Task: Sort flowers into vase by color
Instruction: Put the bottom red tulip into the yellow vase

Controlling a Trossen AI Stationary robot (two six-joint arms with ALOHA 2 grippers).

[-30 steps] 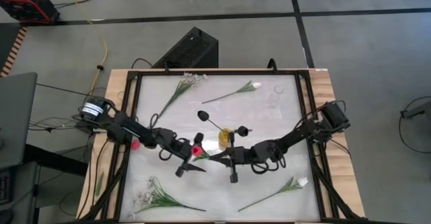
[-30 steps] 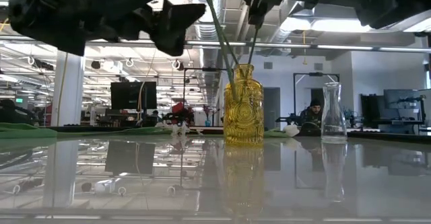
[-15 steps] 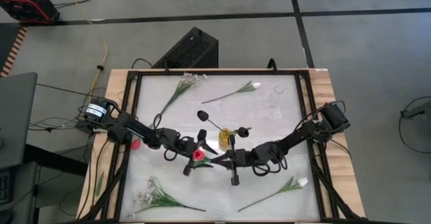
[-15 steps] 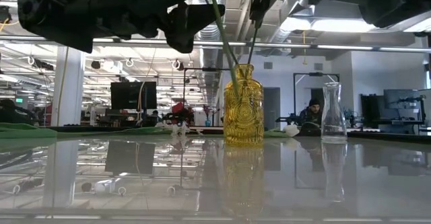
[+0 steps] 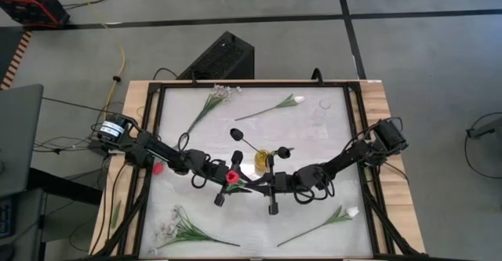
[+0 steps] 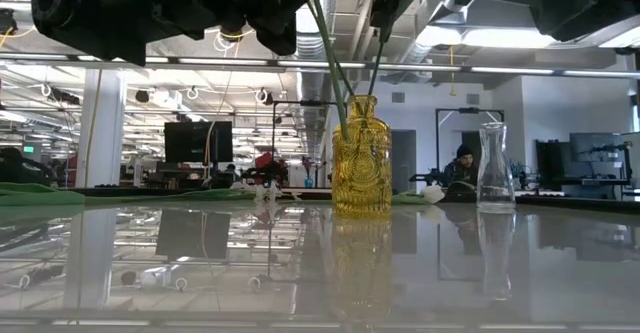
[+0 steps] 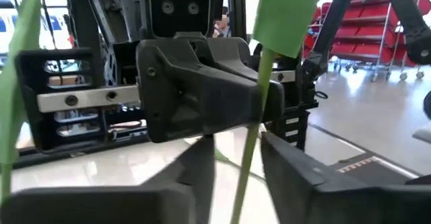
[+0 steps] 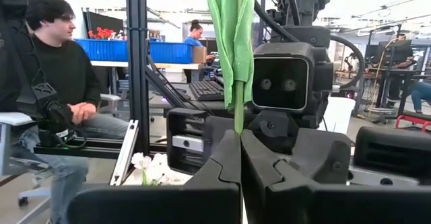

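Near the middle of the table, just left of the yellow vase (image 5: 261, 160), the red tulip (image 5: 231, 177) hung in the air between my two arms. The right gripper (image 8: 240, 158) had its fingers pressed together on the green stem, leaf and stem rising straight above the pinch. The left gripper (image 7: 237, 158) faced it from the left with its fingers (image 7: 296, 177) parted around the same stem, not yet clamped as far as I could tell.

The yellow vase already held two dark tulips (image 5: 235, 134), stems leaning. The clear vase (image 5: 319, 114) stood empty toward the far right. On the tabletop lay a white tulip (image 5: 292, 99) and a blossom spray (image 5: 220, 95) at the far edge, another spray (image 5: 171, 230) near left, a second white tulip (image 5: 349, 212) near right.

My judgement: this was a handover. To do it well I wanted the left fingers fully closed on the stem below the bloom before the right let go, then a slow release so the stem did not swing into the vase and tip it.

People sat in the room beyond the table.
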